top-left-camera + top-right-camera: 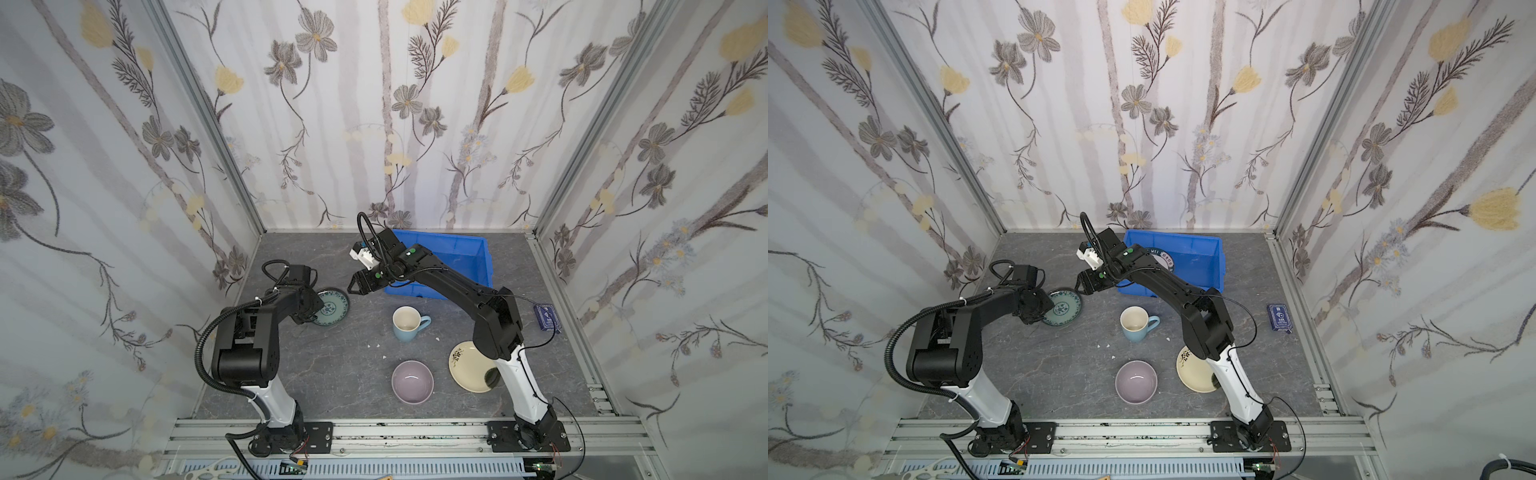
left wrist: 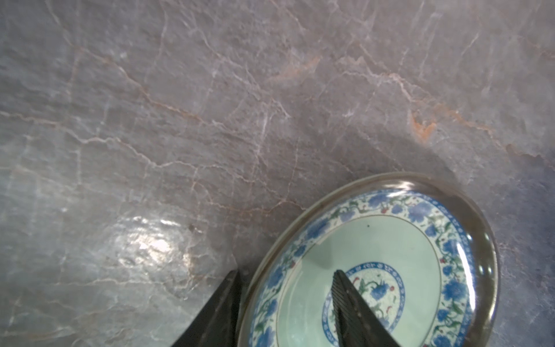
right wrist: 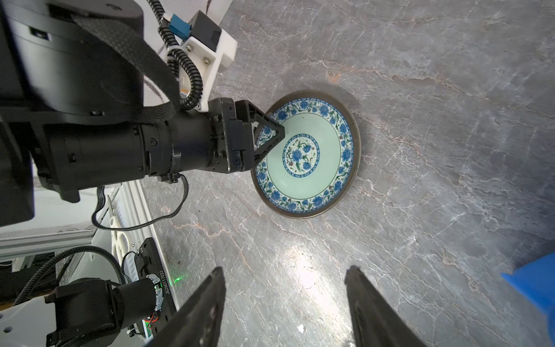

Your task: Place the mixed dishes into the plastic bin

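A teal-patterned plate (image 1: 336,306) (image 1: 1065,308) (image 3: 312,168) lies flat on the grey table at the left. My left gripper (image 2: 286,272) is open astride its near rim, one finger outside the rim and one over the plate's (image 2: 390,240) middle. My right gripper (image 1: 351,287) (image 3: 286,268) hangs open and empty above bare table, beside the front left corner of the blue plastic bin (image 1: 482,253) (image 1: 1216,253). A light-blue mug (image 1: 407,323), a lilac bowl (image 1: 412,381) and a cream plate (image 1: 467,368) stand in front of the bin. The right arm hides part of the bin's inside.
A dark blue card box (image 1: 546,318) lies near the right wall. A few white crumbs (image 1: 374,345) dot the table between mug and bowl. Flowered walls close in the left, back and right sides; a metal rail (image 1: 415,432) runs along the front.
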Motion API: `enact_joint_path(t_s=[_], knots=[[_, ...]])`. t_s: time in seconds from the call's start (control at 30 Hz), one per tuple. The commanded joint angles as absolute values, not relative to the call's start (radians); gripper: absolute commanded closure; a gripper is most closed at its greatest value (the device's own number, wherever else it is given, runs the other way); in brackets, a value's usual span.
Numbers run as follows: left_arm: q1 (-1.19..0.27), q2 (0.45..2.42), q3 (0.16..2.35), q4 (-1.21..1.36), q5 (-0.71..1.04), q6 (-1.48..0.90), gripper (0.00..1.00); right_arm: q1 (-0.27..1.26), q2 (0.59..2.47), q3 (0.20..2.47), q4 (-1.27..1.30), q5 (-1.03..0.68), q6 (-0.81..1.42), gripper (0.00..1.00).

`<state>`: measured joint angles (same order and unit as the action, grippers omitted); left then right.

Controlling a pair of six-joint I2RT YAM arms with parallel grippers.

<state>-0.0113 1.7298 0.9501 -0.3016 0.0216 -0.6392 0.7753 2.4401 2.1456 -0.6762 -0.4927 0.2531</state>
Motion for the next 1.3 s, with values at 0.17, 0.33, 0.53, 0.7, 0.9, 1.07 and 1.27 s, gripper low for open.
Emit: enact_joint_path(t_s=[0.17,0.33,0.53,0.7,0.9,1.07,1.27], knots=[[-0.011,1.776,0.952,-0.337,0.077,-0.641,0.67,0.757,2.434,2.118,-0.663,-0.509,0.246,0.36],[-0.012,1.786,0.950,-0.336,0.098,-0.640,0.82,0.743,2.408,2.081,-0.661,-0.500,0.239,0.36],[-0.021,1.773,0.945,-0.337,0.116,-0.640,0.92,0.726,2.370,2.032,-0.655,-0.486,0.235,0.36],[-0.025,1.754,0.952,-0.345,0.123,-0.637,0.95,0.721,2.338,1.995,-0.644,-0.480,0.235,0.36],[-0.028,1.735,0.953,-0.347,0.138,-0.637,0.98,0.713,2.300,1.939,-0.625,-0.477,0.237,0.36],[-0.031,1.704,0.945,-0.338,0.150,-0.640,1.00,0.697,2.253,1.883,-0.598,-0.480,0.239,0.35],[-0.033,1.677,0.953,-0.345,0.160,-0.640,1.00,0.682,2.216,1.845,-0.582,-0.479,0.237,0.34]])
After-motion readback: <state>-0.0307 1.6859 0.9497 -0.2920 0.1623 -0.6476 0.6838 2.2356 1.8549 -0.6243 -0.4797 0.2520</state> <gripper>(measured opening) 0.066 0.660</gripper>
